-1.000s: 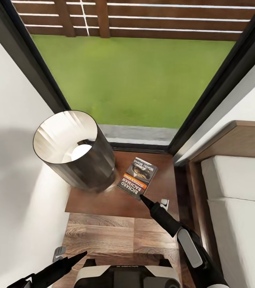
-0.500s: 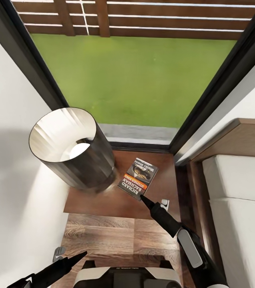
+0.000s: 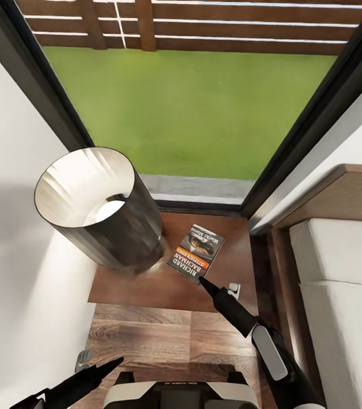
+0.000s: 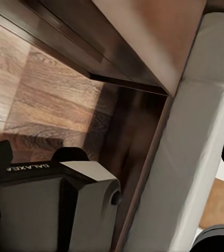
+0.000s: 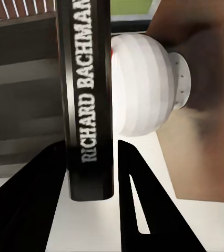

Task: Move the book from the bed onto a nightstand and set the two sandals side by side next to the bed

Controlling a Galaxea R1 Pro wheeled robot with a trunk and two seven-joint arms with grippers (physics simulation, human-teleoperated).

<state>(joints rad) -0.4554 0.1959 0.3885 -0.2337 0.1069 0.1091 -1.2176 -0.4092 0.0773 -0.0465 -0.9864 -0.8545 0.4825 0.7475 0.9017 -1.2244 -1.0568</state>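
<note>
Beyond the tall dark-framed window [image 3: 45, 96] we see green lawn [image 3: 186, 108] and a wooden fence. At the right lies the bed [image 3: 340, 284], its mattress pale grey. Our nightstand [image 3: 147, 284] carries a dark-shaded lamp [image 3: 99, 210]; beside it, the book [image 3: 196, 253] is held flat above the nightstand top. Our right claw [image 3: 201, 279] sits at the book's near edge, its fingers [image 5: 138, 210] closed on either side of the spine. Our left claw [image 3: 110, 363] hangs low over the floor; we cannot tell its spread.
</note>
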